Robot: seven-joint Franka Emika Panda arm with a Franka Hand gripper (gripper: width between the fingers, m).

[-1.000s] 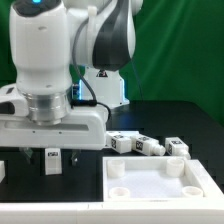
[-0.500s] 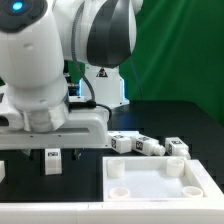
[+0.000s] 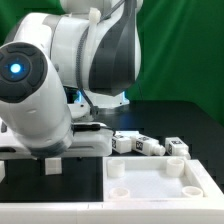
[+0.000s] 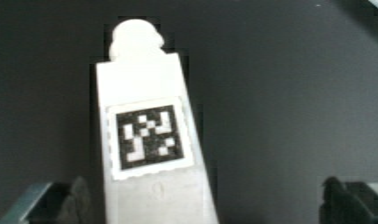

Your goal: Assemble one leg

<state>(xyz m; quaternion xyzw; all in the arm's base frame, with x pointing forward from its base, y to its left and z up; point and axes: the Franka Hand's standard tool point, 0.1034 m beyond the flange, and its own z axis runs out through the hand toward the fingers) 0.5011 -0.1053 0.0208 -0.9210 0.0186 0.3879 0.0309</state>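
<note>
Hovering over the leg (image 4: 154, 150), the tool (image 4: 204, 200) stands open, jaws either side, not touching. Leg lies flat on counter (image 4: 292, 80). Likely light, rigid, smooth plastic; pinch flat sides mid-body, clear of peg (image 4: 136, 40).

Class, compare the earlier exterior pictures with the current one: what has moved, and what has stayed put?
The arm has turned at the wrist, keeping the open tool low over the leg. Nothing is grasped yet. The leg, the other legs and the white panel stayed put.
</note>
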